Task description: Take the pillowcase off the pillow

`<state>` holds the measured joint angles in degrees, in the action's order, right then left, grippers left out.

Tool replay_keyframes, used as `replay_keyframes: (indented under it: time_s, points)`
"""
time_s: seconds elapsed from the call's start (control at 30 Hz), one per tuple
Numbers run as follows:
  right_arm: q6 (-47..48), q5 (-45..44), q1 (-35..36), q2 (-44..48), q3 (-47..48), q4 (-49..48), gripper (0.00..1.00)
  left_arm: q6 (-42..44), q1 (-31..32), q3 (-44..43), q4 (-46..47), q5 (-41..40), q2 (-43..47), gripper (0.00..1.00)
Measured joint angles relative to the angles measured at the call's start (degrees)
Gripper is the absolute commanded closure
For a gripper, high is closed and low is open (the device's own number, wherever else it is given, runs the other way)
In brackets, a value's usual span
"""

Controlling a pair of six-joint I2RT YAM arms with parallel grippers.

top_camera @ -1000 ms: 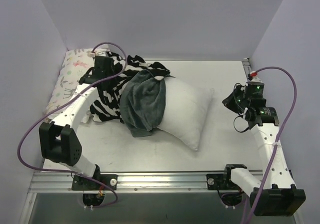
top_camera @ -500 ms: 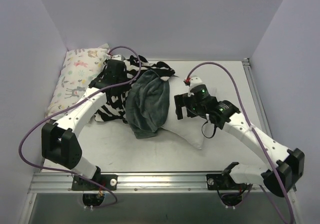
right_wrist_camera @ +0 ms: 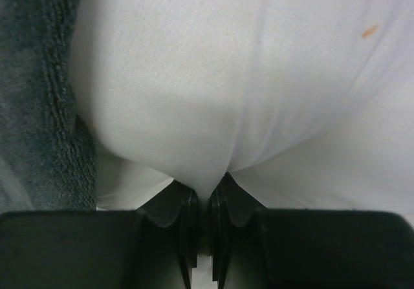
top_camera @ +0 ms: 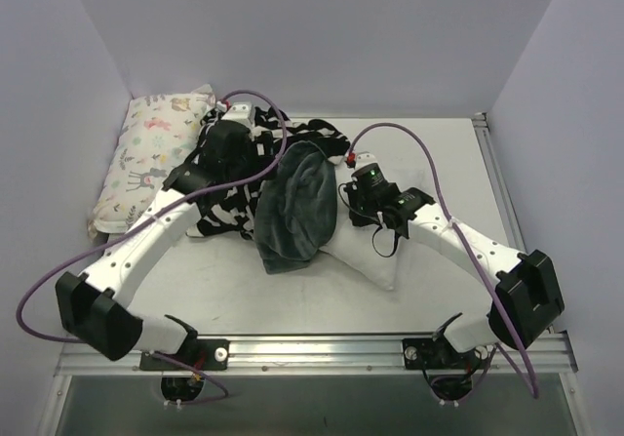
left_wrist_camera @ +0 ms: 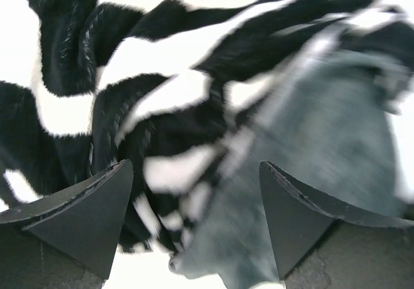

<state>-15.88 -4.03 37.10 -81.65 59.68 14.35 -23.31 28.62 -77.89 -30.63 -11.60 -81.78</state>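
Observation:
The zebra-striped pillowcase lies bunched at the middle left, its slate-grey inner face turned out over the white pillow. My left gripper hangs open just above the striped folds and the grey inner fabric, with nothing between its fingers. My right gripper is shut on a pinched fold of the pillow's white fabric, right beside the grey edge of the pillowcase. Much of the pillow's left part is hidden under the pillowcase.
A small pastel animal-print pillow lies along the left wall. Purple cables loop over both arms. A metal rail runs along the near edge of the table, and walls close in the back and both sides.
The right arm swung in from the far right onto the pillow and closed on its fabric. The left gripper let go of the pillowcase, opened, and shifted right over the folds.

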Motion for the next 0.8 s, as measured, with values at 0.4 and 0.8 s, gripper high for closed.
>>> replay_keyframes:
  time_s: [0.4,0.8]
  points:
    - [-3.2,2.2,-0.8,2.6,3.3,4.5,1.00,-3.3,22.0,14.8,8.7,-7.2,8.9,0.11]
    - [-4.1,4.3,-5.8,9.0,3.9,9.7,1.00,-8.3,20.7,13.9,7.1,-24.9,-0.5,1.00]
